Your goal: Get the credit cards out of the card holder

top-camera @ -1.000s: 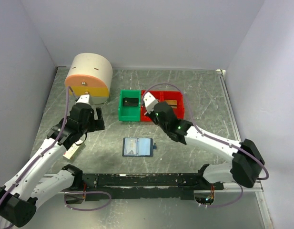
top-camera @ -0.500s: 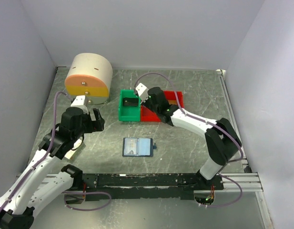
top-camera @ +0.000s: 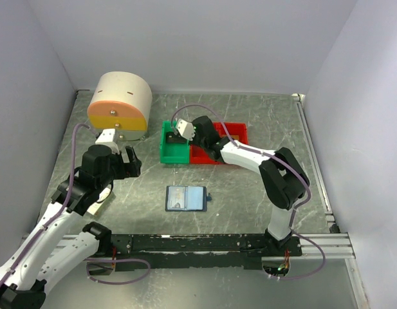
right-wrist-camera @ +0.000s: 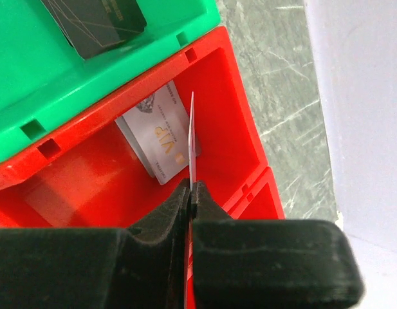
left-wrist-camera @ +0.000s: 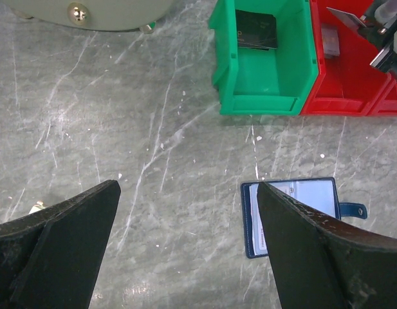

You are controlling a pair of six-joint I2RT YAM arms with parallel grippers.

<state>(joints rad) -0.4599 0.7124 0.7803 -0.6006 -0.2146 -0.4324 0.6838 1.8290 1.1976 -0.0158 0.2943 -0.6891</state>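
Grey table (top-camera: 262, 187), card holder (top-camera: 185, 198) lying open, right pincer (right-wrist-camera: 190, 188) clamping credit card (left-wrist-camera: 345, 16) above red bin (right-wrist-camera: 227, 122), left pincer (left-wrist-camera: 187, 193) wide, empty.

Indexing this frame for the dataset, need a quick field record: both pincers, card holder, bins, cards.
left pincer: open, empty, above the table, left of the card holder
right pincer: shut on pale card, held edge-on above the red bin
card holder: open flat on the table, nearer the arm bases than the bins
red bin: VIP card lying flat inside
green bin: dark card inside, bin touches the red bin's left side
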